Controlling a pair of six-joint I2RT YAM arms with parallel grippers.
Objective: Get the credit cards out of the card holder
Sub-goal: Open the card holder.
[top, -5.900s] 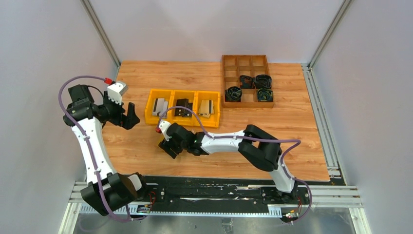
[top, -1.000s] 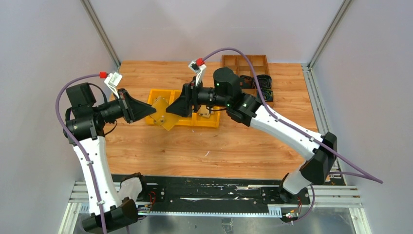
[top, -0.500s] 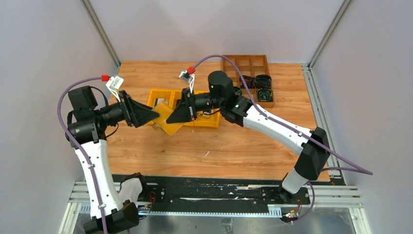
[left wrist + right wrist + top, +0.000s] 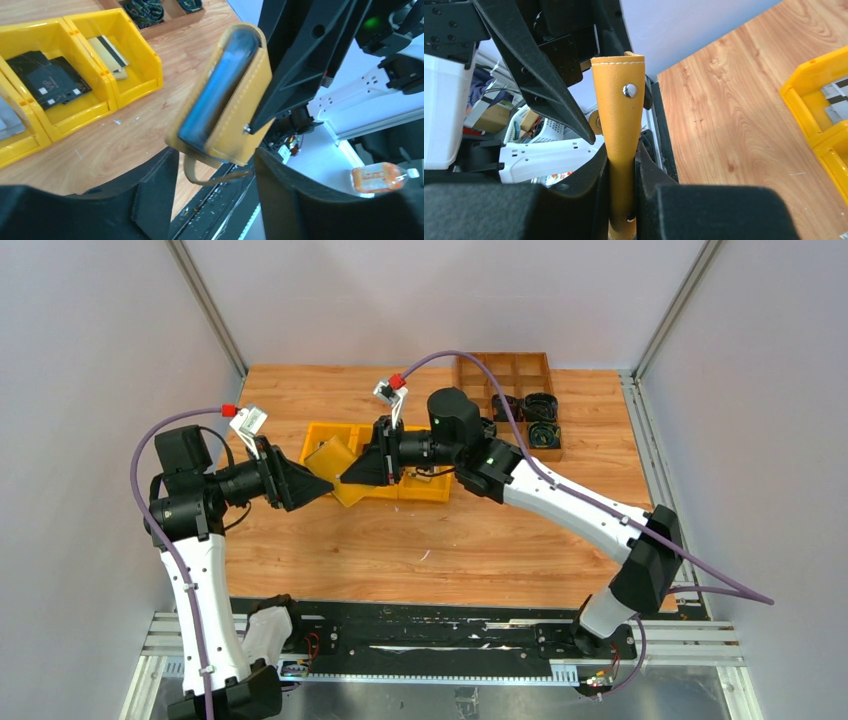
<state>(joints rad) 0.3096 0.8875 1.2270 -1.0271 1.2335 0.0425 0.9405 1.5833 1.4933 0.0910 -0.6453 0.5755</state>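
At the left of the overhead view, the left fingers [image 4: 312, 485] reach toward the middle, spread wide and holding nothing. Their wrist view shows the lower end of the card holder [image 4: 235, 115] lying in the gap between them; whether either finger touches it I cannot tell. The card holder hangs in the air above the surface [image 4: 450, 540], tilted, just in front of the yellow bins [image 4: 425, 498]. The blue edge of the cards [image 4: 215, 90] shows along its open side, so they are not out yet. Just to its right, the right fingers [image 4: 362, 472] are closed tight on the flat leather sides and carry the holder alone. Loose cards already lie in the bins. Farther right, a wooden tray [image 4: 505, 370] stands at the back. The step in hand looks like presenting the holder for extraction. Next, I judge, the left fingers must line up with the exposed card edge, close on it alone and not the leather, then draw it out along the slot while the right fingers grip firmly.
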